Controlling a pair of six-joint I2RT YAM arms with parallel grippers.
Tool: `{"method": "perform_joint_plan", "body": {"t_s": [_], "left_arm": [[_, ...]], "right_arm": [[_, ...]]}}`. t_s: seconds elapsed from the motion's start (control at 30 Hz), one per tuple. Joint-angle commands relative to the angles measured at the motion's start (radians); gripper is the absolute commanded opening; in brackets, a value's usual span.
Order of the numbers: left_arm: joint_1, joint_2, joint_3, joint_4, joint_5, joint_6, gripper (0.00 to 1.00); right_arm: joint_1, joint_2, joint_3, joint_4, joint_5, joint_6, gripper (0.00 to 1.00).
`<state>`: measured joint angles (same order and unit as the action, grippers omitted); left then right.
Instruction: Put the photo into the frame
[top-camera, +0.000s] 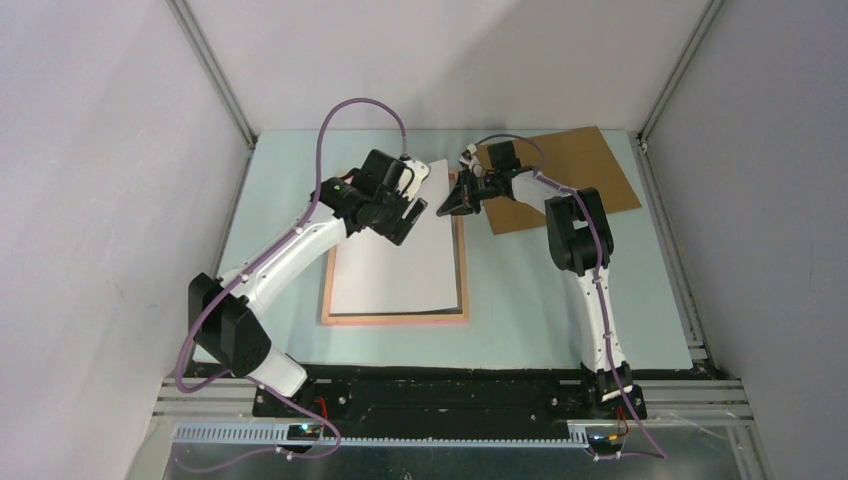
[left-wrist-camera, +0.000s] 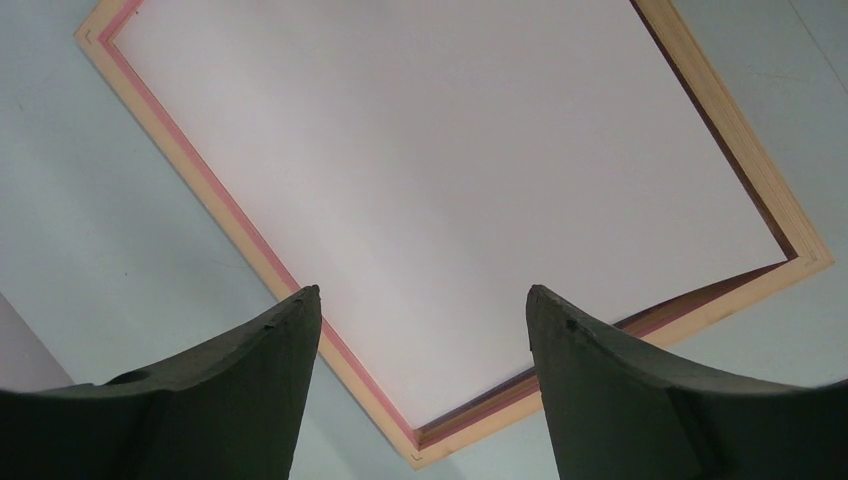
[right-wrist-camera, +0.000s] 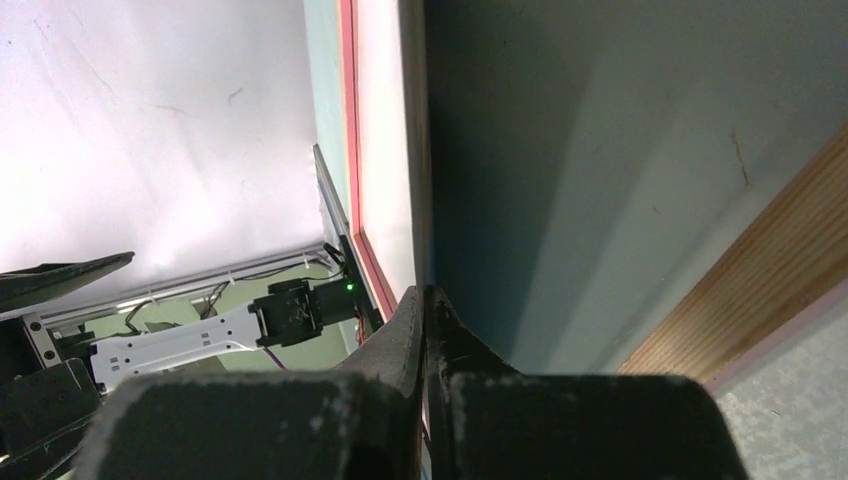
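Left pincer (left-wrist-camera: 422, 292), spread wide, hovers over the white-backed glossy rectangular photo (left-wrist-camera: 450, 170) directly below, lying near-to-far inside the thin pink rectangular frame (left-wrist-camera: 214, 190). The right pincer (right-wrist-camera: 425, 300), pressed closed, holds the photo's right edge above the frame.

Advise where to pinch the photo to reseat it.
Probably the far edge of the photo: it rides up over the far rail of the frame, leaving a gap beneath, while the right edge is held up too. Come in low from the far side, one finger under.

Pale green table (top-camera: 520, 300) carries pink frame (top-camera: 395, 318), brown backing board (top-camera: 590, 165) far right.
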<state>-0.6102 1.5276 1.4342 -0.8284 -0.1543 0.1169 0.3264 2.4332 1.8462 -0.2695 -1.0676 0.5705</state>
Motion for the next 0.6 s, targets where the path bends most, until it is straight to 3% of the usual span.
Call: {"method": "perform_joint_plan", "body": {"t_s": [0.0,0.57], "left_arm": [[0.0,-0.043,-0.002,0.03,-0.008,0.024,0.8],[0.0,-0.046,-0.005,0.031,-0.002,0.025,0.81]], "right_arm": [[0.004,0.012,0.049,-0.013,0.007,-0.023,0.0],[0.003,-0.003,0.003,0.001,0.039,-0.034,0.0]]}}
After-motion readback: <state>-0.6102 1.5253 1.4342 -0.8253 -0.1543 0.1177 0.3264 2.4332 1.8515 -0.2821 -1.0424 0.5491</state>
